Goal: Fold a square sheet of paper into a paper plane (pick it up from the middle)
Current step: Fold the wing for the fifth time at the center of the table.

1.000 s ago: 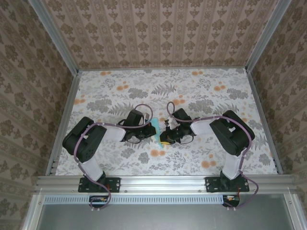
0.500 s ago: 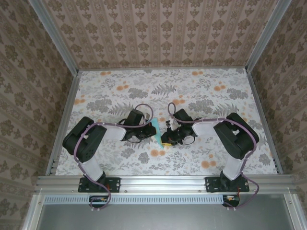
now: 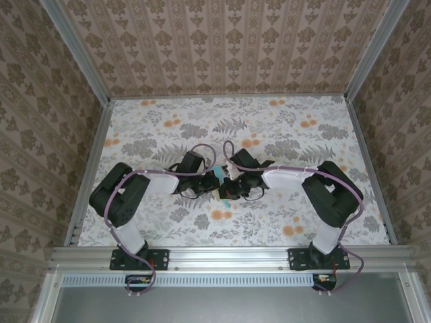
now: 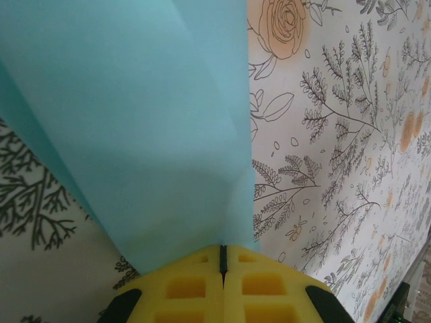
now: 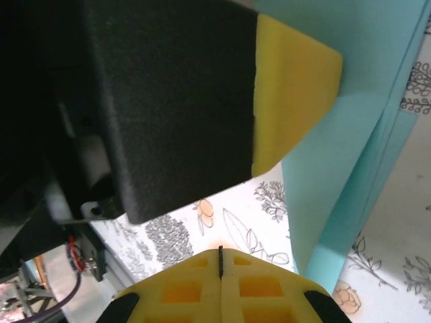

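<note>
Two arms meet over the middle of the floral table (image 3: 168, 128), wrists nearly touching, with a sliver of turquoise between them. On the left, the left pincer (image 4: 221, 252) has its yellow pads pressed together on the near end of the turquoise paper sheet (image 4: 148, 121). The sheet fans away from the seam in overlapping layers, with a straight crease along its right side, and appears to be held up off the table rather than lying flat. Further right, seen from the right wrist, one yellow pad (image 5: 296, 81) of that left pincer lies against the sheet. The paper's layered edge runs down just beside the right pincer (image 5: 220, 256), whose own pads are pressed together with nothing visible in their seam. I judge the folding to be partway along: folded layers exist, but no dart shape can be made out. The step in hand looks like a re-grip to sharpen or add a fold. To do it well, the left pinch should hold firm as the anchor. The right pincer should spread only enough to take all layers, bite close beside the left pad and square to the crease, then press lightly. Pulling the two grips apart risks tearing or slipping so thin a sheet.
</note>
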{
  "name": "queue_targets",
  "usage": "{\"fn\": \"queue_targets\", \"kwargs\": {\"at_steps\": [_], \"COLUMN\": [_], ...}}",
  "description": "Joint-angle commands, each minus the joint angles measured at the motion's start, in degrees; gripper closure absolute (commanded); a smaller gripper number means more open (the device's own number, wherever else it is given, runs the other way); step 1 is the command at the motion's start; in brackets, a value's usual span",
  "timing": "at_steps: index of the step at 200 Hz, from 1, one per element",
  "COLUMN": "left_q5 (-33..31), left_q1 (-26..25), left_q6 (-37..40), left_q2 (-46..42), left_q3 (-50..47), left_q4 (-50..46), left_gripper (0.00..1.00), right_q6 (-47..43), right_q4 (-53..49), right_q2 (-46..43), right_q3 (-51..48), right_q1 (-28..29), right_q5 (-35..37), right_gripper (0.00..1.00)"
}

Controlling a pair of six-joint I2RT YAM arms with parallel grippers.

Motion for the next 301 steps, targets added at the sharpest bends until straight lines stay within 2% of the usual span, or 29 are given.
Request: {"fn": "queue_targets", "kwargs": {"at_steps": [1, 65, 204, 248, 301], "left_q5": [-4.04, -5.47, -6.86, -5.52, -4.66], "left_q1": [-0.29, -0.39, 0.14, -0.29, -0.47], "left_q6": [-0.37, -0.02, 1.19, 2.13, 2.6], "left_q2": [2.89, 3.31, 5.64, 4.08, 2.81], "left_q3": [0.07, 1.35, 3.07, 3.42, 4.0], "left_q4": [-6.51, -9.73, -13.63, -12.6, -12.62], "left_gripper": [0.97, 0.97, 0.99, 0.99, 0.98], "right_q6": [-1.88, -2.49, 1.68, 4.3, 4.04], "right_q4": [-5.06, -6.9, -3.08, 3.2, 7.39], "right_q2": [2.67, 3.18, -5.22, -14.19, -3.55], "right_q3": [2.07, -0.87, -17.3, -14.72, -6.41], "right_q1": [0.02, -0.22, -1.16, -2.18, -2.18], "right_q5": [3.6, 6.48, 0.37, 0.21, 1.02], "right_gripper": [0.96, 0.96, 0.97, 0.94, 0.96]}}
